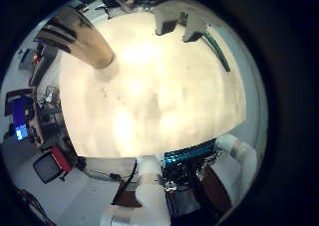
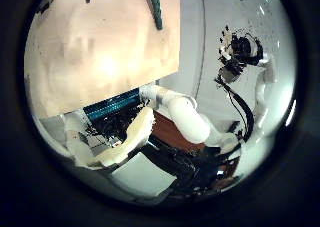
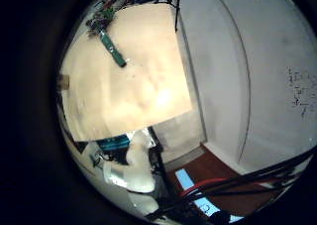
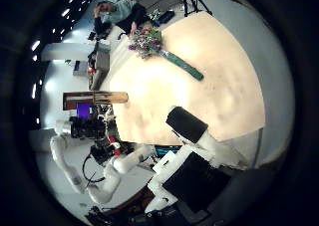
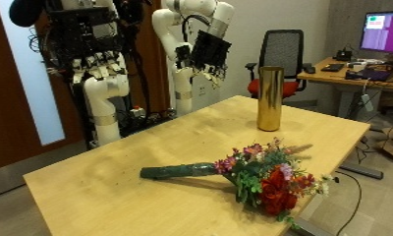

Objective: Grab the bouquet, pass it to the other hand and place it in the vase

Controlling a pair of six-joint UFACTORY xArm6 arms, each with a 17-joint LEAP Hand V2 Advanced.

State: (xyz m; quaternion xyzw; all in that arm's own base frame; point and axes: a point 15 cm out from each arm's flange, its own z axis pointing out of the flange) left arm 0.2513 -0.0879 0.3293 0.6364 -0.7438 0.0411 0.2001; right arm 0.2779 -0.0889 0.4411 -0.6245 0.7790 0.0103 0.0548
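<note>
The bouquet, red, pink and white flowers on a dark green wrapped stem, lies flat on the light wooden table, near its front edge. The tall gold vase stands upright at the table's far side. My left hand hangs open above the table's back edge, away from the vase. My right hand hangs open and empty beyond the table's near back corner. The right thumb side palm view shows the bouquet.
A black office chair with a red seat stands behind the table. A desk with a monitor stands further back. The stem also shows in the left thumb side palm view and the right little finger side palm view.
</note>
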